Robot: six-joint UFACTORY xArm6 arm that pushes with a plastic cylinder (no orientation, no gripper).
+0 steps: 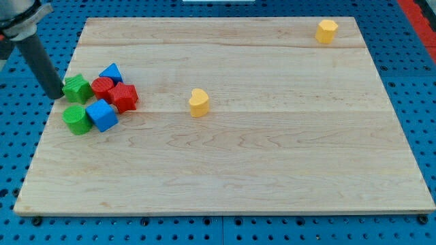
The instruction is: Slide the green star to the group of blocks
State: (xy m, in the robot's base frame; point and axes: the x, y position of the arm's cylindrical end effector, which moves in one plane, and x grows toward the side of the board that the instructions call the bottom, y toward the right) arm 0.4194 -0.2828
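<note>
The green star (78, 88) lies at the view's left side of the wooden board (272, 156), touching the left edge of a group of blocks. The group holds a red round block (102, 86), a blue triangular block (111, 73), a red block (124, 97), a blue cube (102, 115) and a green round block (77, 118). My tip (55, 95) stands right against the star's left side, at the board's left edge.
A yellow heart-shaped block (199, 103) lies near the board's middle. A yellow block (327, 30) sits at the view's top right. A blue pegboard table (13, 136) surrounds the board.
</note>
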